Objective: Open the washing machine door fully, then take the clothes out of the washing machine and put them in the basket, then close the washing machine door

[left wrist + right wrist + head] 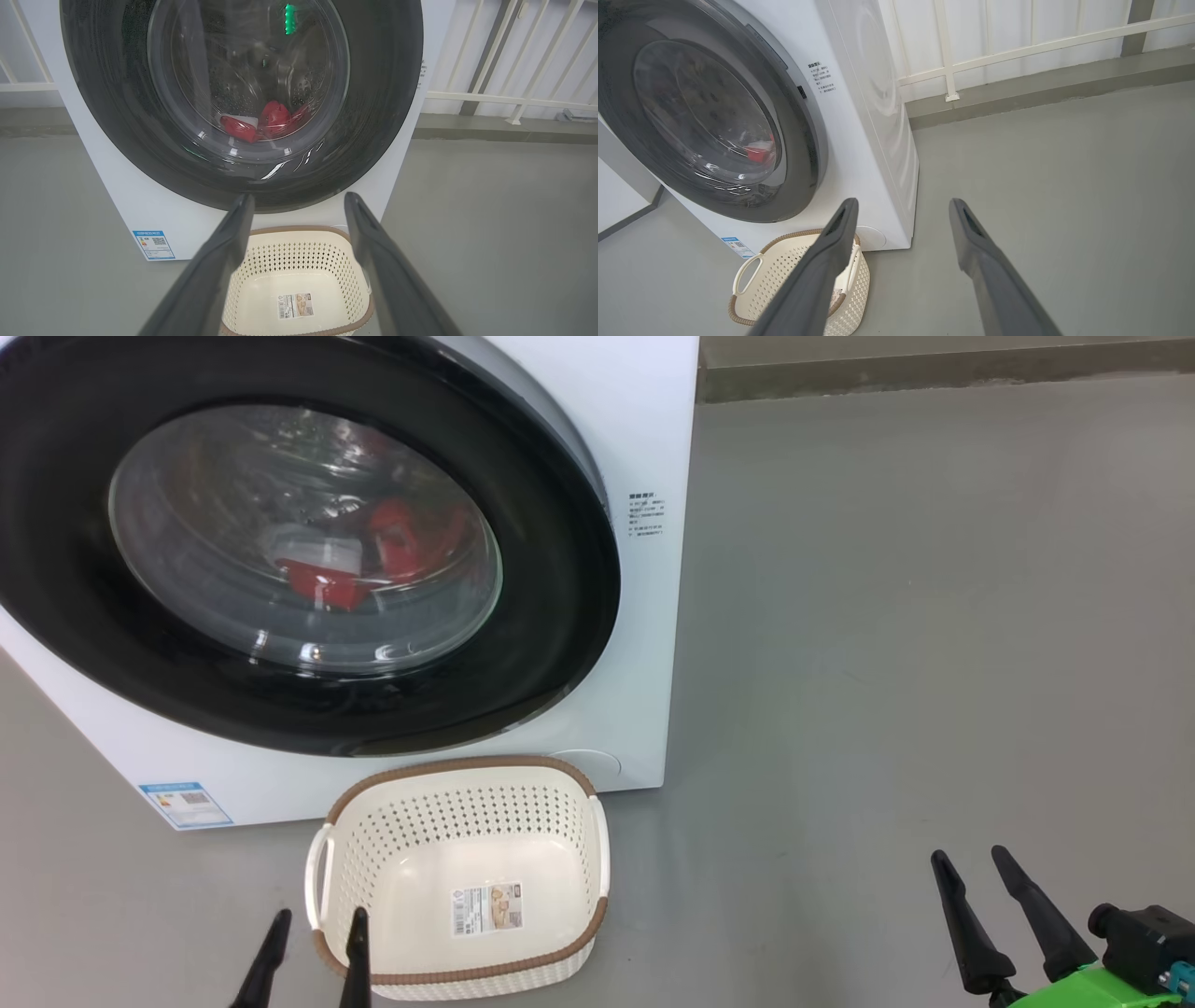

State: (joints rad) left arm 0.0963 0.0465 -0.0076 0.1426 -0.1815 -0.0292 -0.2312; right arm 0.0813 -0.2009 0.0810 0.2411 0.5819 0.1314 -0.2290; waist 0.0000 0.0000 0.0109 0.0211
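Door [233,504] of the washing machine [644,644] lies shut against the white front, its wide glossy black rim circling a bulging clear glass bowl. Through that glass the clothes [373,555] show as a small red heap with a white band, lying low in the perforated steel drum. Reflections streak the glass, so how many garments there are cannot be told. A block of small dark print sits on the front to the right of the rim, and a blue label [185,804] is stuck low on the front at its left corner.

The basket [467,767] stands upright on the grey floor [887,616] just in front of the machine, below the lower right part of the door. It is cream and perforated, with a brown woven-look rim and side handles, and a sticker [487,909] lies on its inner bottom.

The left claw [320,915] is at the basket's near left corner, its two dark fingers well apart and gripping nothing. In the head view one finger overlaps the brown rim, and whether it touches cannot be told. The right claw [969,852] is well off to the right over bare floor, fingers also spread and holding nothing, with a green fitting [1102,989] at its base.

A pale railing [1017,46] runs along the wall behind the machine.
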